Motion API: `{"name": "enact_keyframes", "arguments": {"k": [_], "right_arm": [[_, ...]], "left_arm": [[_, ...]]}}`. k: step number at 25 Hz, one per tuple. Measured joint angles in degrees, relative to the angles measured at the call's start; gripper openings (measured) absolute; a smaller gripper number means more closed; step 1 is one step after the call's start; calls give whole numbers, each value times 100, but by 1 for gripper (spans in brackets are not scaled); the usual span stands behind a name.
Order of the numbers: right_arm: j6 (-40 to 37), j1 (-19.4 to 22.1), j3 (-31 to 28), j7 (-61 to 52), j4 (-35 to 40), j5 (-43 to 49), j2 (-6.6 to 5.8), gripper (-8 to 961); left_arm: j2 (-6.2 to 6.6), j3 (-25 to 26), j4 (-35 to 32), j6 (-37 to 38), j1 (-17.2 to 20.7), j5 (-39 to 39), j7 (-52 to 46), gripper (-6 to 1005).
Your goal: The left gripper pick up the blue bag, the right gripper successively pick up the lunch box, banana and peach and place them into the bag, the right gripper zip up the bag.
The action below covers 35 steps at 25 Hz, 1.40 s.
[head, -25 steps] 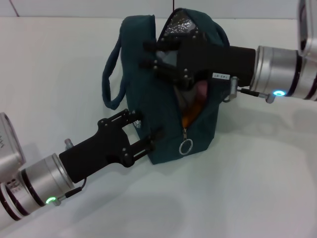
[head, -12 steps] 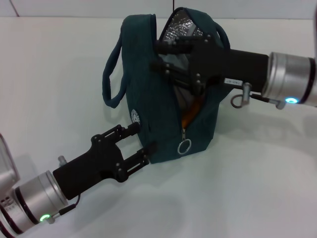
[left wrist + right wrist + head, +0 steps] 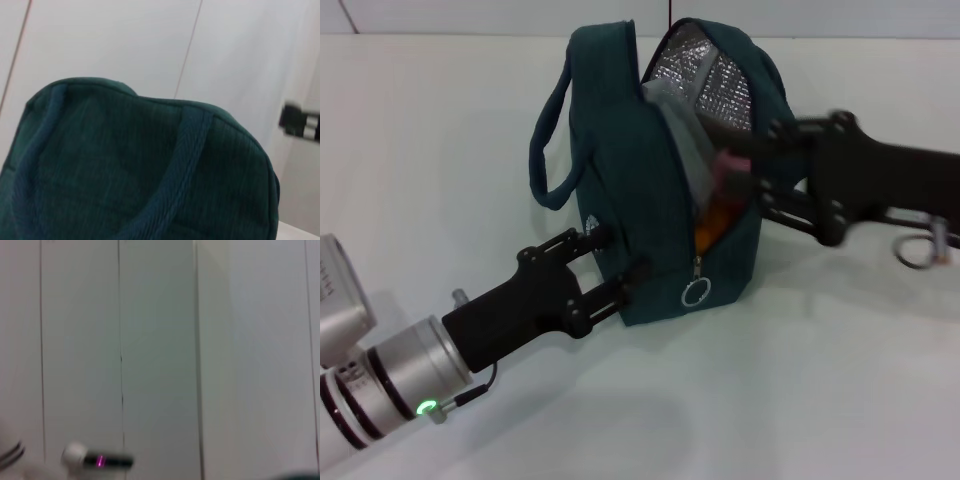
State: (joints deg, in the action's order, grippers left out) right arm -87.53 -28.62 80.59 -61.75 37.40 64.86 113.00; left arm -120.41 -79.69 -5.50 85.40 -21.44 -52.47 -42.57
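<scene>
One blue bag (image 3: 650, 230) gapes, orange contents (image 3: 712, 225) showing inside.

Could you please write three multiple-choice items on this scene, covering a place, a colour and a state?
1. Where is the left gripper?
A. At the blue bag's lower side
B. Inside the bag
C. Far off on the table

2. What colour is the bag's inner lining?
A. Red
B. Silver
C. Black

3. What state is the zip in?
A. Fully closed
B. Torn off
C. Mostly open, pull ring near the bottom

Answers: 1 A, its jaws straddle the bag's lower edge. 2 B, shiny foil shows in the opening. 3 C, the opening gapes above the ring, and the right gripper is just outside it.
</scene>
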Motion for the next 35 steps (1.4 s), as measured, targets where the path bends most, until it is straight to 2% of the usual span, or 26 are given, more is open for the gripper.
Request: {"name": "enact_keyframes", "arguments": {"k": [3,6,8,15,21,29,34,35], "right_arm": [[-91,106,-193,-163,-48,591,-166,333],[8,194,-227,-195,-101,1161,-212,333],[216,257,-235,-200,-104,1377,-173,333],[1031,344,-239,-204,-111,1960,83,333],[1226,308,-243,-229,-168,2301,191,334],[1111,287,-231,-277,-255,2268,240,334],[917,254,-236,-558,-263,2276,213,499],[916,231,-237,-650,-274,2290,197,507]], "left_arm": [[0,-13,-2,-10,-128,-33,-30,546],[0,-17,-46,4,-176,-38,-31,540],[3,-18,-72,21,-201,-38,-32,536],[-17,-20,-75,18,-250,-38,15,522],[-18,-1,-81,127,-240,-8,20,294],[-27,-47,-46,419,-243,-55,96,133],[-26,-245,-46,585,-240,-61,98,106],[-26,-261,-54,603,-232,-61,99,100]]}}
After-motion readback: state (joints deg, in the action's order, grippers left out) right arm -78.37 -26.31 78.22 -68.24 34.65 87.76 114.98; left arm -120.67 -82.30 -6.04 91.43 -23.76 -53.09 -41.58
